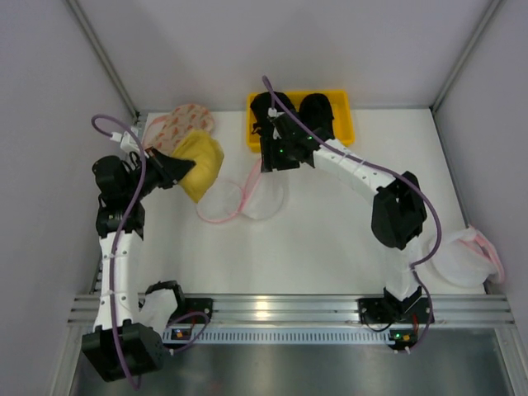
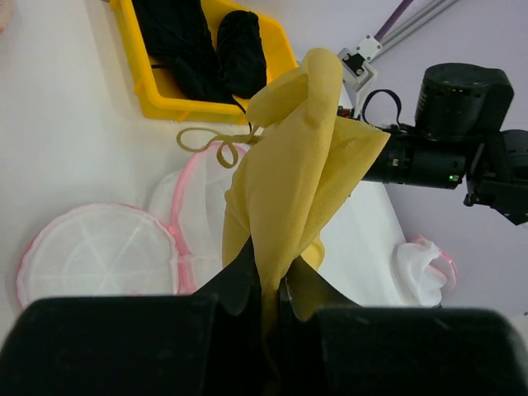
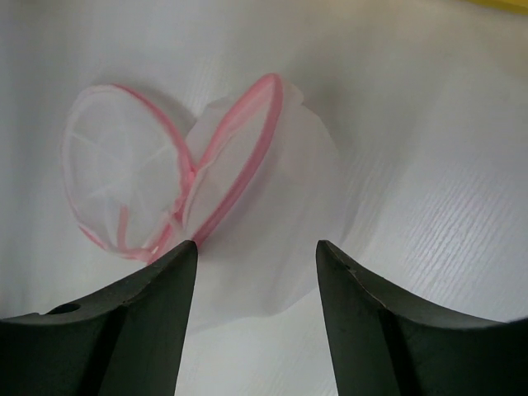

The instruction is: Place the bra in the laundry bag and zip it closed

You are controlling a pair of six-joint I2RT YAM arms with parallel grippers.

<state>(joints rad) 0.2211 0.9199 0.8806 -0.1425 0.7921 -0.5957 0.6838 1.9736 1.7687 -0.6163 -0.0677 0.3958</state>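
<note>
The left gripper [image 2: 266, 280] is clamped on the mustard-yellow soft fabric bra [image 2: 289, 181], near the round white mesh laundry bag with pink zip rim [image 3: 239, 165], which lies unzipped beneath the right gripper's [image 3: 257, 264] parted jaws

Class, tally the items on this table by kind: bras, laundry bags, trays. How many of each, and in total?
Bras: 3 (1 mustard bra, 2 black bras)
Laundry bags: 3 (open laundry bag, white bag at right, patterned bag)
Trays: 1 (yellow tray)
Total: 7
</note>
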